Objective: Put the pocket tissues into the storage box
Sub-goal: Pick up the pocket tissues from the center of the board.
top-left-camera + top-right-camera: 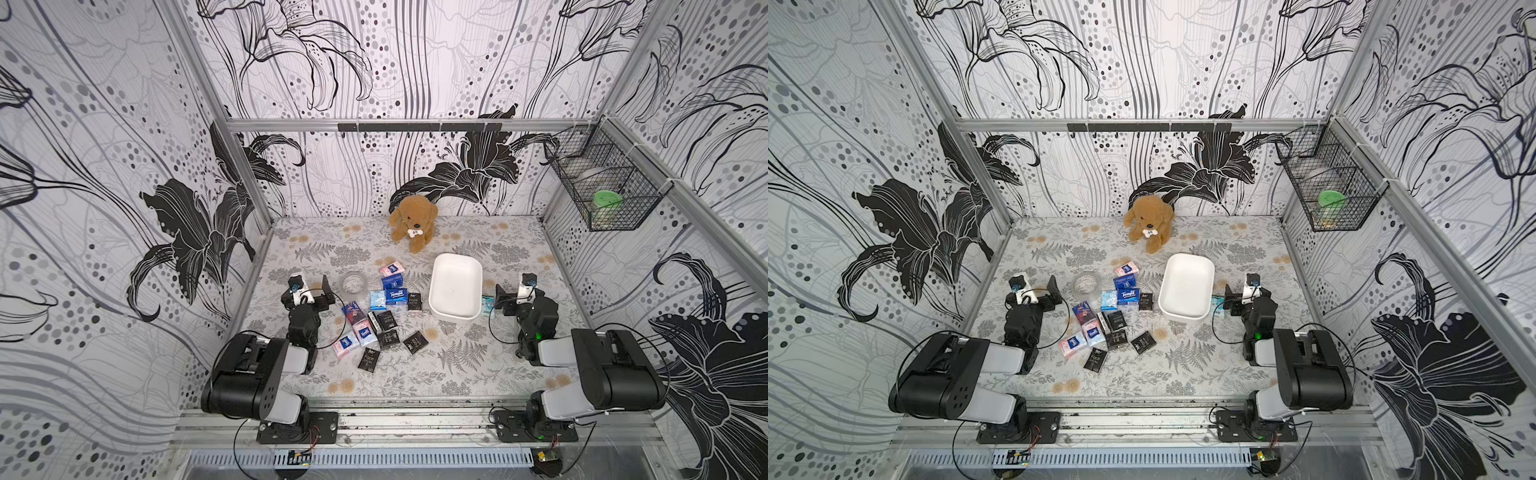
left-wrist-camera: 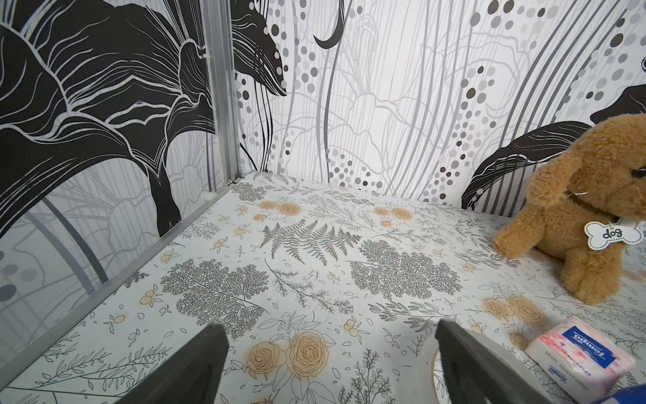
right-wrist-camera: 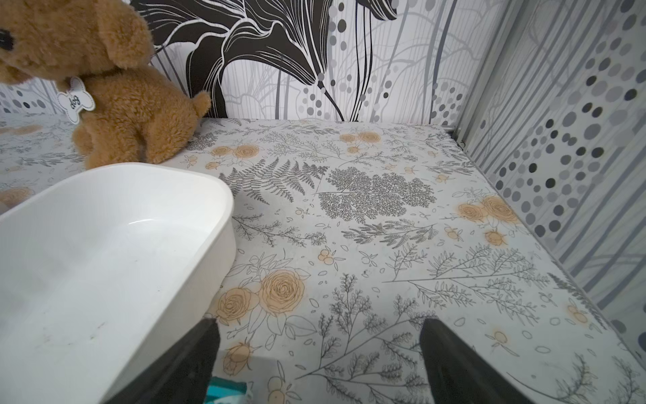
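While both grippers stand wide open and empty, the storage box sits empty on the counter, just beside the right gripper. Pocket tissues lie scattered between box and left gripper, nearer the left arm. One light-blue packet lies between right gripper and box.

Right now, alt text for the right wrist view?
Empty white box beside the open right gripper, which hangs over a floral table. A plush dog sits behind the box; a teal packet shows its edge near one finger.
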`<control>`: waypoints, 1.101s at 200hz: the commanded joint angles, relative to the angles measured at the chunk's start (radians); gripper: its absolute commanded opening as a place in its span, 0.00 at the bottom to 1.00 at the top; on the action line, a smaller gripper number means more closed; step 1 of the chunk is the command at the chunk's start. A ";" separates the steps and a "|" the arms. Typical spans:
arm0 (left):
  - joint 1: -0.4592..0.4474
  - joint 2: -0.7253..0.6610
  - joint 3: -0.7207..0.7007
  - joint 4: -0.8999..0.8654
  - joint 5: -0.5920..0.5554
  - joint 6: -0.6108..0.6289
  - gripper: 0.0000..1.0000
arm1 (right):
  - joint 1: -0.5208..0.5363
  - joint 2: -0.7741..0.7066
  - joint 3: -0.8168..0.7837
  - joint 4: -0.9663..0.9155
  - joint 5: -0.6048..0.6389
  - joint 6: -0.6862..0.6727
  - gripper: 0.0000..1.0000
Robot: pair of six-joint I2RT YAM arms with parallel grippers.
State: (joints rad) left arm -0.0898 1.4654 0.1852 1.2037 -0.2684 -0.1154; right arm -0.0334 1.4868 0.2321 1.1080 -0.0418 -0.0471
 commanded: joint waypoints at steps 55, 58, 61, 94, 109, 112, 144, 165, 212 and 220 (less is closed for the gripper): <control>0.005 0.009 0.015 0.039 0.006 0.006 0.98 | -0.003 0.009 0.016 0.028 -0.007 -0.017 0.96; 0.005 0.009 0.014 0.037 0.006 0.006 0.98 | -0.003 0.010 0.018 0.028 -0.009 -0.017 0.96; 0.005 0.009 0.014 0.038 0.006 0.006 0.98 | -0.003 0.010 0.018 0.028 -0.010 -0.016 0.96; 0.004 0.008 0.017 0.036 0.006 0.006 0.98 | -0.003 0.009 0.017 0.029 -0.001 -0.015 0.96; 0.005 -0.001 0.019 0.033 -0.014 0.013 0.98 | -0.003 -0.027 0.066 -0.086 0.041 0.003 0.96; 0.004 -0.008 0.023 0.012 -0.018 0.010 0.98 | -0.003 -0.039 0.089 -0.138 0.052 0.006 0.96; 0.001 -0.141 0.106 -0.247 -0.085 -0.019 0.98 | -0.001 -0.094 0.341 -0.632 0.111 0.117 0.95; 0.001 -0.215 0.139 -0.365 -0.087 -0.035 0.98 | -0.002 -0.131 0.377 -0.749 0.116 0.214 0.96; 0.002 -0.250 0.426 -0.874 -0.052 -0.250 0.98 | -0.002 -0.086 0.649 -1.344 0.018 0.352 1.00; 0.001 -0.249 0.462 -0.918 -0.035 -0.293 0.98 | -0.002 -0.094 0.656 -1.397 -0.008 0.358 0.96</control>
State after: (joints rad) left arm -0.0898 1.2301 0.5484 0.5468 -0.3367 -0.2661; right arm -0.0334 1.3888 0.8330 0.0753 0.0254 0.2279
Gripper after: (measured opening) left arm 0.977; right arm 0.991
